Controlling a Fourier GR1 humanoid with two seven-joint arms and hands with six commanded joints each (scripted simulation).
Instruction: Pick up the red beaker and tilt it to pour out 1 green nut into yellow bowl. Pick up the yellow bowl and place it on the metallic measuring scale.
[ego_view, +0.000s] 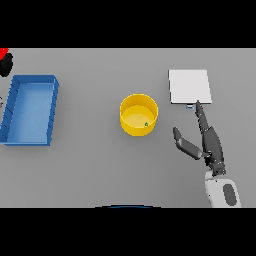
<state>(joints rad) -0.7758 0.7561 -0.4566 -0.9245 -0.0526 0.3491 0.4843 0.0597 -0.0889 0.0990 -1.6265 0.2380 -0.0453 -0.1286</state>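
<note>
The yellow bowl (138, 114) stands upright at the table's middle, with a small green nut (146, 124) lying inside it near its right wall. The metallic measuring scale (189, 86) is a pale square plate at the back right. My right hand (211, 144) is open to the right of the bowl and apart from it. Its straight fingers point up at the scale's front edge and its thumb is spread toward the bowl. At the far left edge only a sliver of the red beaker (3, 51) shows, above a dark shape (5, 65) that may be my left hand.
A blue rectangular bin (31, 109) lies on the left side of the grey table (95, 165), a wide gap away from the bowl.
</note>
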